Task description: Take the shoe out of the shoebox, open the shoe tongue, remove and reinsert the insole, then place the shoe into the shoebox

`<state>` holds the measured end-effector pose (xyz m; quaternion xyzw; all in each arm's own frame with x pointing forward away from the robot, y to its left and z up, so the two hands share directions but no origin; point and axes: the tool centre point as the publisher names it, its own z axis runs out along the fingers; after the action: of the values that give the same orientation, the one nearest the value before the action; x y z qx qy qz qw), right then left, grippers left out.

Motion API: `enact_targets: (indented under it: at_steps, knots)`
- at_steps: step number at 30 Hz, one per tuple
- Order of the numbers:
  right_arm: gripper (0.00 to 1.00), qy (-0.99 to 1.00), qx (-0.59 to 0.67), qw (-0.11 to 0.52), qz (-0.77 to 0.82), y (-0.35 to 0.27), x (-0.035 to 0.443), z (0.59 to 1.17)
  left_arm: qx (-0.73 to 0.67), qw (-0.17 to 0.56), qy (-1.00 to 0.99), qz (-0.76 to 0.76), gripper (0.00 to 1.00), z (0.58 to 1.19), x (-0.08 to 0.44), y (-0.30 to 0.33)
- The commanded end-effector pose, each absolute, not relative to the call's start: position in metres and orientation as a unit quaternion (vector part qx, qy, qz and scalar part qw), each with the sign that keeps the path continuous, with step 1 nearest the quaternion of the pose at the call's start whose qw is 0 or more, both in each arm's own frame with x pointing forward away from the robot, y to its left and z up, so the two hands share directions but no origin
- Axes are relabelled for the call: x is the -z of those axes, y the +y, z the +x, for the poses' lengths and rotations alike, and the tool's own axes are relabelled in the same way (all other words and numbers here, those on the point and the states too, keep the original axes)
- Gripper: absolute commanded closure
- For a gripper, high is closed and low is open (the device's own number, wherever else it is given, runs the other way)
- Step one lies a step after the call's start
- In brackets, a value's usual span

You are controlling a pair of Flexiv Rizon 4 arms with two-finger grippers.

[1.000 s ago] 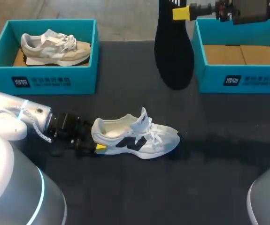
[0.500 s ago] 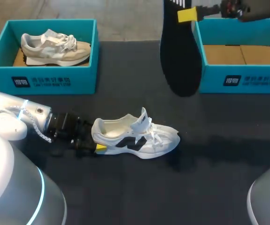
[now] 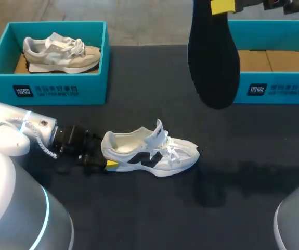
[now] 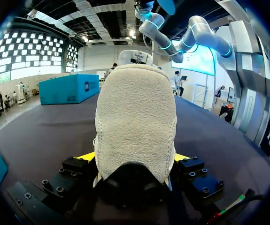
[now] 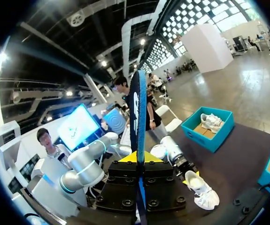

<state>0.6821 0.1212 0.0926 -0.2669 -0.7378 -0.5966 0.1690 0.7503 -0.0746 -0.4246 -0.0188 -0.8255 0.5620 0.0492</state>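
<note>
The dark table (image 3: pixel 139 219) carries two teal boxes at its far edge and one shoe near the middle.

The left arm (image 3: pixel 11 130) comes in low from the left side and lies close over the table, pointing toward the centre. Only the end of the right arm (image 3: pixel 295 5) shows, high over the far right corner.

The left box (image 3: pixel 45 91) stands at the far left with a beige shoe (image 3: pixel 61 52) lying inside it, toe toward the middle of the table. The right box (image 3: pixel 279 88) stands at the far right, well apart from the other; only its bare cardboard floor shows inside.

The white shoe (image 3: pixel 149 151) with dark side markings stands upright on its sole on the table, between the boxes and nearer the robot, heel toward the left arm and toe pointing right. Its tongue is lifted up and its opening shows pale lining.

The black insole (image 3: pixel 214 62) hangs in the air, clear of the table, its length running down from the grip. In the head view it lies over the near left corner of the right box.

The left fingers (image 3: pixel 111 164) are clamped on the white shoe's heel, one yellow tip on each side of it in the wrist view. The right fingers (image 3: pixel 222 6) are pressed together on the upper end of the insole, which stands edge-on between them in the right wrist view.
</note>
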Motion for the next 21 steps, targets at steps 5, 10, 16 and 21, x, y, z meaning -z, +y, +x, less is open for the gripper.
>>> enact_targets:
  at_steps: [5,10,16,21]
  knots:
    - [1.0,-0.732,0.598,0.174,-0.275,0.129,-0.087,0.662,-0.562,0.049,-0.826,-0.018,1.0,0.75,0.428,-0.076]
    - [1.0,-0.725,0.602,0.18,-0.282,0.13,-0.082,0.654,-0.562,0.049,-0.826,-0.018,1.0,0.75,0.428,-0.076]
    - [1.0,-0.72,0.605,0.18,-0.289,0.13,-0.079,0.646,-0.562,0.049,-0.826,-0.018,1.0,0.75,0.428,-0.076]
    - [1.0,-0.719,0.606,0.178,-0.291,0.13,-0.079,0.641,-0.562,0.049,-0.826,-0.018,1.0,0.75,0.428,-0.076]
